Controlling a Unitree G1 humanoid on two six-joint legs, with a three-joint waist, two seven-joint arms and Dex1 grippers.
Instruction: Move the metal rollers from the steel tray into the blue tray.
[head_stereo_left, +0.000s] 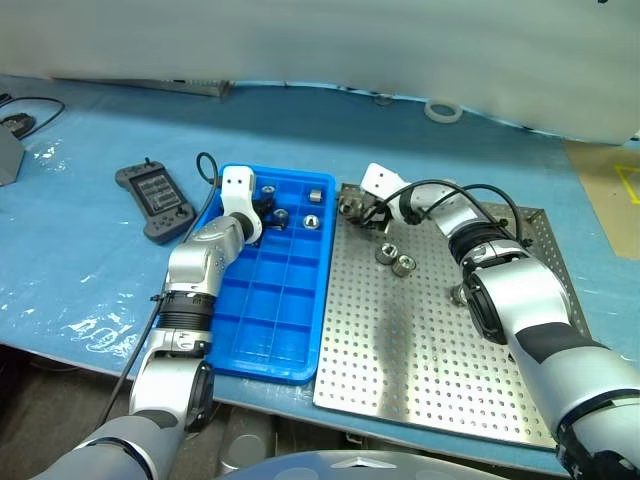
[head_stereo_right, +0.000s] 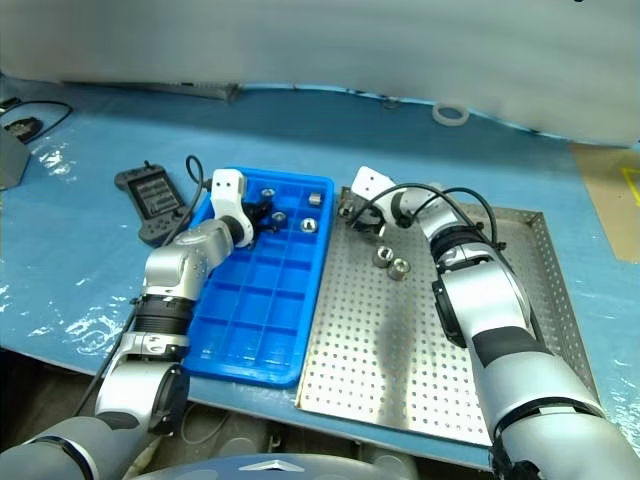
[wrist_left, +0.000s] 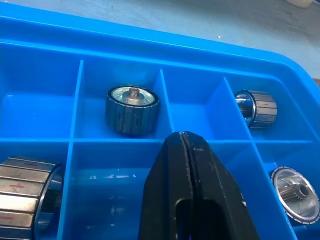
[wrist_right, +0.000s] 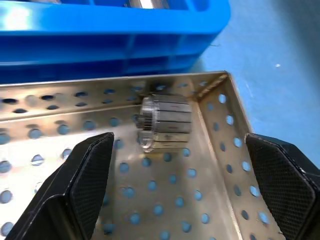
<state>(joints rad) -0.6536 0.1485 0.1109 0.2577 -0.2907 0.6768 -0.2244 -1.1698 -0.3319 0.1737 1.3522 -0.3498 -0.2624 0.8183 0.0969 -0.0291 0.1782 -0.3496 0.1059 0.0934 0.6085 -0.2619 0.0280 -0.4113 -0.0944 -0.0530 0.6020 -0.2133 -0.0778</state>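
The right gripper (wrist_right: 182, 192) is held wide open over the far left corner of the steel tray (head_stereo_left: 440, 370), its 2 black fingers (wrist_right: 87, 182) spread to either side of a metal roller (wrist_right: 165, 122) that lies on its side just inside that corner. The roller is not touched by either finger. Its long axis runs roughly parallel to the tray's left rim, with 1 toothed end turned toward the tray's middle and the other toward the corner wall, so the two ends face the fingers.

The left gripper (wrist_left: 192, 185) is closed on nothing, its fingers pressed together above the far compartments of the blue tray (head_stereo_left: 265, 330). 4 rollers are seen in those compartments in the left wrist view: 1 standing on end with a stub upward (wrist_left: 132, 110), 1 lying on its side in the far corner cell (wrist_left: 257, 107), and 2 cut off at the picture's edges.

The step in hand is judged to be the approach to the corner roller. 3 more rollers remain on the steel tray: 2 side by side near its middle (head_stereo_left: 394, 259) and 1 beside the right forearm (head_stereo_left: 461, 293). The next move calls for the fingers to be lowered and closed on the roller's ends, care being needed because the rim may block a finger.
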